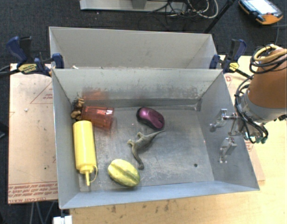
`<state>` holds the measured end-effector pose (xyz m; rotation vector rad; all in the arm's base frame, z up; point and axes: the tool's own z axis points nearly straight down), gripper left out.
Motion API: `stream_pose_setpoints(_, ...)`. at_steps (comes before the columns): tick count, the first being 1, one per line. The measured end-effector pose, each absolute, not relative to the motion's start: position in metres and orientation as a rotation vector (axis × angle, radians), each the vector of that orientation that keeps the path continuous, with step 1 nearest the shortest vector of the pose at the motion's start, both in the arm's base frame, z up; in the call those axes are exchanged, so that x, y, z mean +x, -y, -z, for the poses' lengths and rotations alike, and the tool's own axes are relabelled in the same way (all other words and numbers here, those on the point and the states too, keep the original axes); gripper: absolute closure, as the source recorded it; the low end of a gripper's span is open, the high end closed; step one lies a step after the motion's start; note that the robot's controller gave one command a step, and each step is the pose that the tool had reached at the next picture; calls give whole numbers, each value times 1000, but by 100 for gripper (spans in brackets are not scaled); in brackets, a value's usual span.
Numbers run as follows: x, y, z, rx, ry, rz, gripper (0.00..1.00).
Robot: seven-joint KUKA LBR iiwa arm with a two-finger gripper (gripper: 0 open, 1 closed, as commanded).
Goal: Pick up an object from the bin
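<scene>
The gripper (223, 136) is hanging over the sloping right wall of the grey metal bin (134, 85), well to the right of the purple computer mouse (150, 118) and slightly nearer the camera than it. Its two metal fingers (220, 120) are standing spread apart, one above the other in the view, and nothing is lying between them. No object is sitting under the gripper; the mouse is the nearest one, and it is well apart from the fingers.

The mouse is resting on the bin floor near the back wall, about at the middle. Just in front of the mouse, a grey toy lizard (142, 143) is lying with its tail curling toward the front. Farther forward and a little left of the mouse, a yellow-green squash-shaped toy (123, 172) is sitting near the front wall. To the left of the mouse, a translucent red cup (99, 116) is lying on its side. A yellow squeeze bottle (85, 146) is lying front-left of the mouse, along the left wall, its nozzle pointing to the front and its base touching the cup. A small brown thing (78, 107), too small to name, is sitting left of the mouse in the back left corner.
</scene>
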<state>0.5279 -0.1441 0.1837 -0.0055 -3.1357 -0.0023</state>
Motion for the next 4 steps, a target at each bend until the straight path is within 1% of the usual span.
stream_pose_setpoints(1, 530, 144, -187, 0, 3143, 0, 0)
stream_pose_setpoints(2, 575, 125, -150, 6, 3156, -6, 0)
stream_pose_setpoints(3, 597, 112, -114, 58, 3140, 4, 0)
stream_pose_setpoints(4, 649, 77, -80, 62, 3145, 1, 100)
